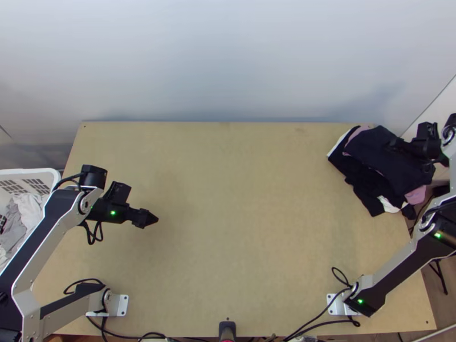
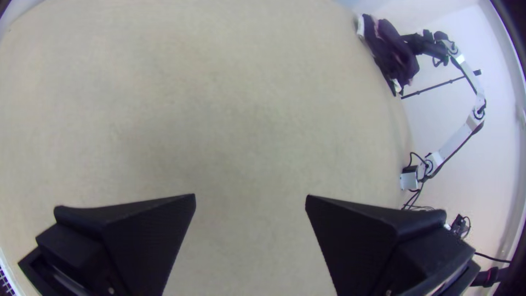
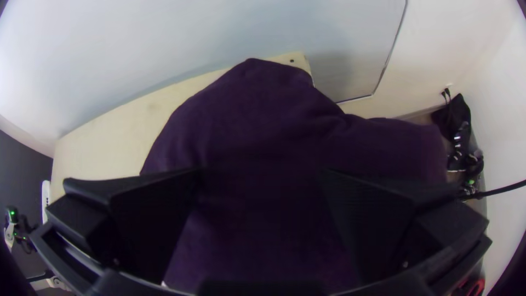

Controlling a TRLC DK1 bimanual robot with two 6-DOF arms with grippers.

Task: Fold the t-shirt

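Right wrist view: open black right gripper (image 3: 262,176) at dark cloth t-shirt (image 3: 257,109), apparently placed on mixed garment pile (image 1: 367,185). Open black left gripper (image 2: 250,195) hovers; right should withdraw next.

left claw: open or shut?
Open. The left claw has its fingers spread wide apart, with bare table showing between them.

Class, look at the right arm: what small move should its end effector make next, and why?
Probably a slight lift: the right end effector has its fingers open over the dark cloth, which lies on other garments at the table's far right corner.
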